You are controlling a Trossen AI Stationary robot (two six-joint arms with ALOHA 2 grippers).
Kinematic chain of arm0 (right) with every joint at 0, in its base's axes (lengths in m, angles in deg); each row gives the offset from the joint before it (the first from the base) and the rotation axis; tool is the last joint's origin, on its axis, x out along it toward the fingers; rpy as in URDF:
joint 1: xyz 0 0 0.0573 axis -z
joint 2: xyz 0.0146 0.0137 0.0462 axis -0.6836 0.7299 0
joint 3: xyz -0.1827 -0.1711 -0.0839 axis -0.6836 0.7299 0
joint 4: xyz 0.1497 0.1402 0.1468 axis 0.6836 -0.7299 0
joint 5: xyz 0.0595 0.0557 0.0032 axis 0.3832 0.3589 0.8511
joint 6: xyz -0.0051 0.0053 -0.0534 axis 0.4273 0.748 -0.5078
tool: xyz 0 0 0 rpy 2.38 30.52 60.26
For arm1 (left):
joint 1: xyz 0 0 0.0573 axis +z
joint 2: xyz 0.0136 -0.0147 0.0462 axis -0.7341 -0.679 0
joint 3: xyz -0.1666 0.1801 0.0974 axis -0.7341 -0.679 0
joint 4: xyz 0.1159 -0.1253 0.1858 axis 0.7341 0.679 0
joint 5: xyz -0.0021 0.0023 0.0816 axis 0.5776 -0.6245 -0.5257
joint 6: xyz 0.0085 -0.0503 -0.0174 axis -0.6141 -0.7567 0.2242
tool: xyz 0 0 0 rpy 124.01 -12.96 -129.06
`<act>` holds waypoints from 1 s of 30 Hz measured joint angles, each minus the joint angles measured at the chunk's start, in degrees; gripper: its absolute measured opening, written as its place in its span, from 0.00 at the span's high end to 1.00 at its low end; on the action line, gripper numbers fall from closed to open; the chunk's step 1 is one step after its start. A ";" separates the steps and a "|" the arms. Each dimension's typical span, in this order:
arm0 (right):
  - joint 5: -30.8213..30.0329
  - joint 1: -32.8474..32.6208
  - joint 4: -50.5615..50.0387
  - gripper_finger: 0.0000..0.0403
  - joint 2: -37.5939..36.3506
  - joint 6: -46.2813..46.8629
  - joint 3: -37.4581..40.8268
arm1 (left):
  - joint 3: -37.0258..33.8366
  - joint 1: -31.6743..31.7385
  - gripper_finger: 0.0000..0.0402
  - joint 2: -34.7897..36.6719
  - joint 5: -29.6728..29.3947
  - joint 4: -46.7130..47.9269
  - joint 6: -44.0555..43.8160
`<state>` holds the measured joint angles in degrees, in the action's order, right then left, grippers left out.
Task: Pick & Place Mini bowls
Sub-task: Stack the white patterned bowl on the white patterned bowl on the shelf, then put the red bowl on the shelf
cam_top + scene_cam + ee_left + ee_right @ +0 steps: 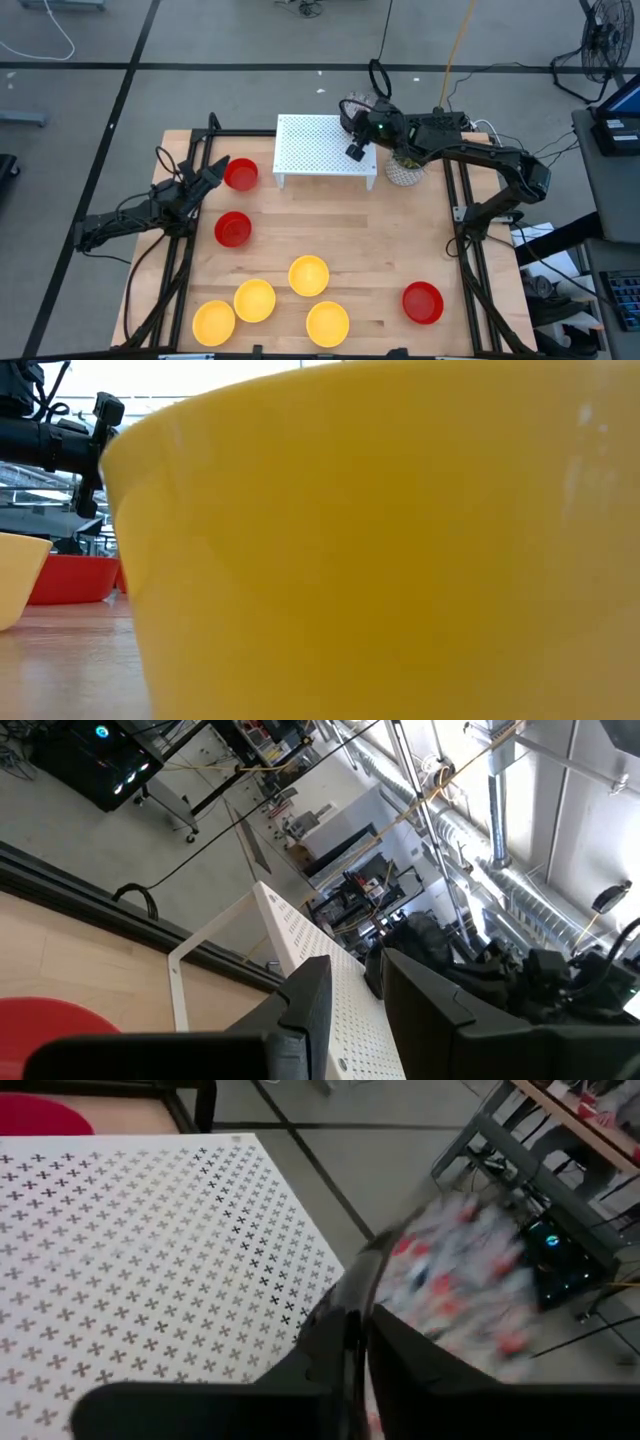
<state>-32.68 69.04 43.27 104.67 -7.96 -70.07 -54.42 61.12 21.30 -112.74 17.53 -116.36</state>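
Three red mini bowls (240,174) (233,229) (422,302) and several yellow ones, such as (308,275), stand on their bases on the wooden table. One yellow bowl (380,550) fills the low view. My right gripper (356,138) (355,1350) hovers at the far right corner of the white perforated shelf (325,150) (140,1250), shut on a white floral bowl (353,107) (460,1280). My left gripper (214,178) (357,1005) is open, just left of the far red bowl (50,1020), touching nothing. No other floral bowl shows. My right gripper pinches the floral bowl's rim (378,1270) between its two fingers (325,1330). The bowl is lifted clear, beside the shelf's far right corner. It shows blurred, and the fingers hide the exact place of contact.
A white pot with a green plant (403,170) stands right of the shelf, under the right arm. Black frame rails run along the table's left and right sides. Bare wood lies between the shelf and the yellow bowls (340,225).
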 joint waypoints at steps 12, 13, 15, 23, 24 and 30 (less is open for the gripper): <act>0.04 -0.09 3.05 0.72 -0.28 -1.28 0.00 | -0.01 0.00 0.77 0.00 0.02 0.01 -0.01; 0.02 -0.22 3.06 0.71 -0.49 -1.31 0.00 | -0.01 0.01 0.77 0.00 0.00 0.00 -0.01; -0.01 -0.96 4.29 0.68 -0.78 -1.27 -0.02 | 0.00 0.00 0.77 0.00 0.02 0.00 0.00; 0.22 -6.86 6.12 0.67 -3.98 -2.71 -0.04 | 0.00 0.01 0.77 0.00 0.01 0.00 0.00; 0.24 -7.87 6.09 0.68 -4.50 -2.99 -0.02 | -0.01 0.01 0.77 0.00 0.01 0.00 0.00; 0.21 -13.94 5.03 0.70 -8.79 -3.37 -0.02 | -0.01 0.01 0.77 0.00 -0.44 -0.23 -0.01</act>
<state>-32.46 55.09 48.30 95.88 -11.33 -70.09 -54.43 61.13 21.30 -113.18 17.30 -116.38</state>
